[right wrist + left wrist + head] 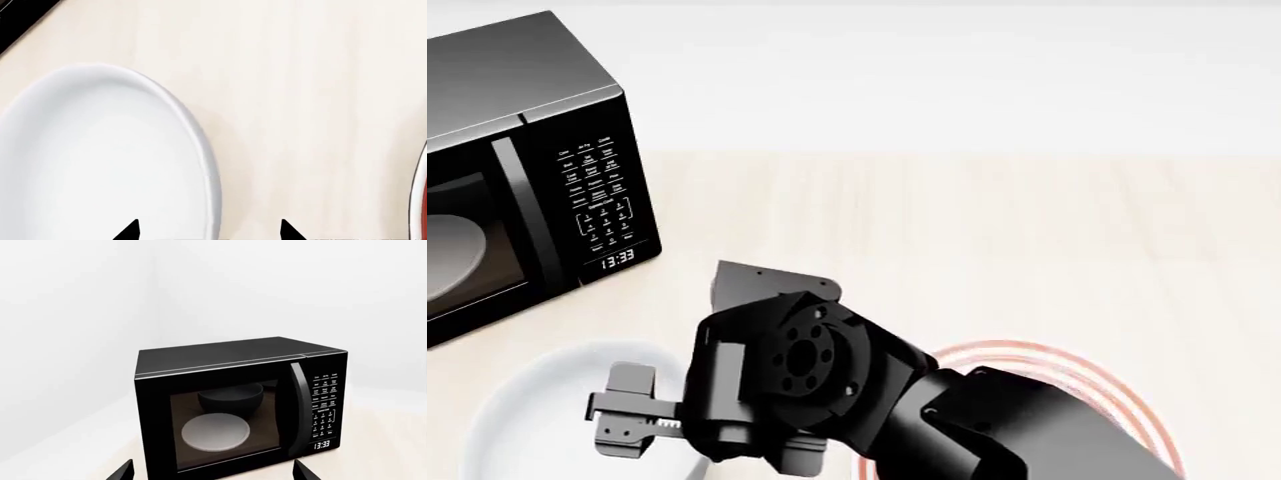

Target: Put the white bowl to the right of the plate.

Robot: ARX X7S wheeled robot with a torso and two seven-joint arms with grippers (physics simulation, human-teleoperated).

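Observation:
The white bowl (527, 410) sits on the table at the front left, below the microwave. In the right wrist view the bowl (100, 165) fills the left side. My right gripper (208, 231) is open, with one fingertip over the bowl's inside and the other over the table, so the jaws straddle the rim. In the head view the right gripper (638, 425) hangs over the bowl's right edge. The plate (1054, 362) with red rings lies to the right of the bowl, mostly hidden by my right arm; its edge shows in the right wrist view (420, 200). My left gripper (213, 474) is open and empty, facing the microwave.
A black microwave (521, 190) stands at the back left with its door shut; it also shows in the left wrist view (240, 405). A pale dish (215, 432) shows through its window. Light wooden tabletop (988, 240) stretches to the right.

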